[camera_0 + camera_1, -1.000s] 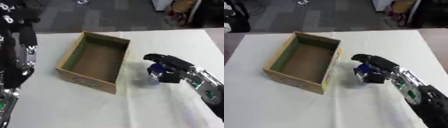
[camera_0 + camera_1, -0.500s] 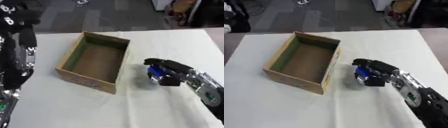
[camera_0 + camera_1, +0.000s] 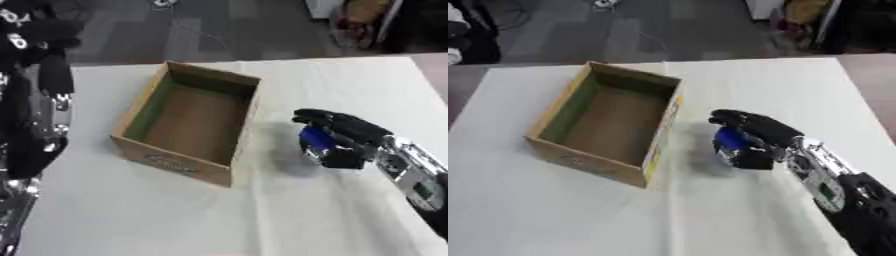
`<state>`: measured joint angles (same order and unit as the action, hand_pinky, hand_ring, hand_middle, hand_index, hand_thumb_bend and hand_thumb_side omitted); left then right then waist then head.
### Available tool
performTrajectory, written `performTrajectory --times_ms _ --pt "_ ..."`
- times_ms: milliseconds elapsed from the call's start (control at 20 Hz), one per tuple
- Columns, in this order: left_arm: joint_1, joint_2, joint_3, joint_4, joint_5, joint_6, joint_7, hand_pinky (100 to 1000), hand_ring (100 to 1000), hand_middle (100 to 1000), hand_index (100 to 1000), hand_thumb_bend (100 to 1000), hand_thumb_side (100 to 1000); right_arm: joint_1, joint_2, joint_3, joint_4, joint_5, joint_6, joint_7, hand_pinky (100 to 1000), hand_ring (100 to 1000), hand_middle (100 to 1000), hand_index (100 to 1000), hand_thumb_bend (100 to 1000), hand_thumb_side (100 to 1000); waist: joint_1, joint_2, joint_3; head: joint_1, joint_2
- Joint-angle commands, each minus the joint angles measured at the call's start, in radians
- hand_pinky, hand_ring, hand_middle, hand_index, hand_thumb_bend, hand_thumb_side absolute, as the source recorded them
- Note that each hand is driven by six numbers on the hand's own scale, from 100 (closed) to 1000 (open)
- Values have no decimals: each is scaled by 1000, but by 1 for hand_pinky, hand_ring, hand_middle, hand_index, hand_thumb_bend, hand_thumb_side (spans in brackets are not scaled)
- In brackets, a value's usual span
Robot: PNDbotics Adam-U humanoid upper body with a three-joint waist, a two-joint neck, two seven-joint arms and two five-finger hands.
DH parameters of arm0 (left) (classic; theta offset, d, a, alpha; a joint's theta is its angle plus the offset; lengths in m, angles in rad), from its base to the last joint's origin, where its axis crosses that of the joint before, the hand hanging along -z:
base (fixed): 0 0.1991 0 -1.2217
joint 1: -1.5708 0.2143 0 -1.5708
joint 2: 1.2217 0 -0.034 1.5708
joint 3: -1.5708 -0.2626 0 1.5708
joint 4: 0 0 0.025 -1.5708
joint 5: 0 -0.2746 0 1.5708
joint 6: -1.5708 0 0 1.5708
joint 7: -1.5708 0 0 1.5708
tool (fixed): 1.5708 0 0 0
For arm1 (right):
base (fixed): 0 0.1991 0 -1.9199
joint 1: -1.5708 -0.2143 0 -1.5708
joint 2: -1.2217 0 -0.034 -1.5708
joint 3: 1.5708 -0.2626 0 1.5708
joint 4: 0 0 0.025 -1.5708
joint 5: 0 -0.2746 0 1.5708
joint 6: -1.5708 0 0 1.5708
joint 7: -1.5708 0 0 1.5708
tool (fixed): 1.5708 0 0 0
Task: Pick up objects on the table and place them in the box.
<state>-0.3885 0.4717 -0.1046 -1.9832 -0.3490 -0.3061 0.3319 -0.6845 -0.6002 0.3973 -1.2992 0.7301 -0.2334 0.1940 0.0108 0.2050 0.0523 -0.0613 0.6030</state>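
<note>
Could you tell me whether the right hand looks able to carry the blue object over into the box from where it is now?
Probably yes: the right hand is curled round the blue object just right of the open box, and nothing lies between them.

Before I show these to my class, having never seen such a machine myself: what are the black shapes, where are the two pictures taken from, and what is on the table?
Both pictures come from a stereo camera in a humanoid robot's head, looking down; they show the same moment from its left and right eyes. The black and silver shapes are its arms. The right hand reaches in from the lower right, its fingers curled around a small blue object just right of the box. I cannot make out what that object is. The left arm hangs along the left edge of the left eye view; its hand is not clearly visible. On the white table stands an open cardboard box, with nothing visible inside it.
</note>
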Motion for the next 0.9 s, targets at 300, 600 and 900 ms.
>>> performTrajectory --times_ms 300,600,900 --pt "-16 10 11 -17 -1 -5 1 664 699 899 761 100 762 -2 -26 -11 19 15 -24 29 877 1000 1000 1000 100 966 2 -8 4 9 -13" --pt "-19 9 11 -17 -2 -6 1 664 699 899 761 100 762 -3 -26 -19 47 13 -43 61 807 1000 1000 1000 100 936 3 -3 5 12 -14" --pt "-20 8 11 -17 -2 -6 1 664 699 899 761 100 763 -2 -27 -29 71 3 -45 49 506 951 1000 1000 100 895 5 0 4 13 -16"
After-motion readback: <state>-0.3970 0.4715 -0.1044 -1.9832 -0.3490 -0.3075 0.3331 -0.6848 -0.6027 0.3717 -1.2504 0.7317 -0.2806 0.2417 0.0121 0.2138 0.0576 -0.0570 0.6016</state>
